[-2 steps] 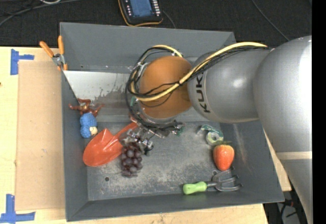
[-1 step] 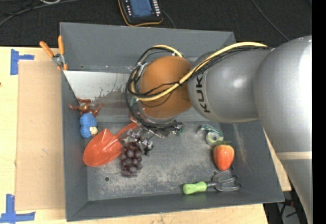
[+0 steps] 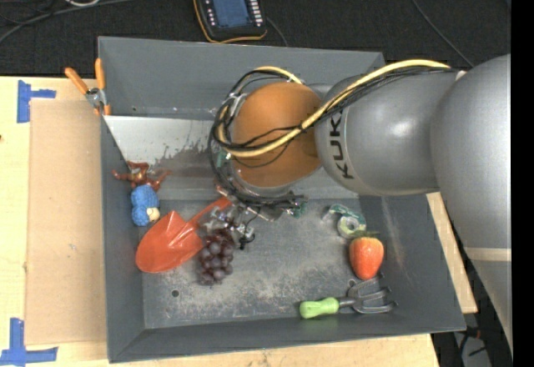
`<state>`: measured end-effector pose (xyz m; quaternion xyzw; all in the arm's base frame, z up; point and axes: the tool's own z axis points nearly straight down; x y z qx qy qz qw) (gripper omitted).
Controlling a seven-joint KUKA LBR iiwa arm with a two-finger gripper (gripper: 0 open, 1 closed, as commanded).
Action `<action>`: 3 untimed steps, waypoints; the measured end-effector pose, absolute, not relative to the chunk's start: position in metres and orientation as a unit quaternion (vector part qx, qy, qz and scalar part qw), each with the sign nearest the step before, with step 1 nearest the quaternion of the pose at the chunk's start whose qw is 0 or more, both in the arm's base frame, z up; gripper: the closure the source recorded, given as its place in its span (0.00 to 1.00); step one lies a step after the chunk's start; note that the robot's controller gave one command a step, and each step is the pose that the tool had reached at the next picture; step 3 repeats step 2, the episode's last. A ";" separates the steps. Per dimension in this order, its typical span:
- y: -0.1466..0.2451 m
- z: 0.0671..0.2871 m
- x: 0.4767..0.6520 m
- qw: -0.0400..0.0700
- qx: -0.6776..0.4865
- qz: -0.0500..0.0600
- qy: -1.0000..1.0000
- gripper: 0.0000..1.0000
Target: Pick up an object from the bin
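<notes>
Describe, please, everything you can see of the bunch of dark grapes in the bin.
The bunch of grapes is a dark purple cluster of small round berries, seemingly plastic. It lies flat on the bin floor, left of centre, narrowing toward the bin's near wall. Its left side lies against the blade of the orange scoop. The gripper is at its upper end; whether the two touch cannot be told.

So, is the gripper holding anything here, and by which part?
It cannot be told. The gripper is down at the handle of the orange scoop and the top of the dark grape bunch; any hold is hidden.
</notes>
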<state>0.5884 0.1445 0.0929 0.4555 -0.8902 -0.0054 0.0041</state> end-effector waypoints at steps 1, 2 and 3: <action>0.145 0.115 0.590 0.002 0.455 -0.005 -0.890 1.00; 0.145 0.130 0.590 0.002 0.454 -0.005 -0.891 1.00; 0.145 0.130 0.590 0.002 0.454 -0.005 -0.891 1.00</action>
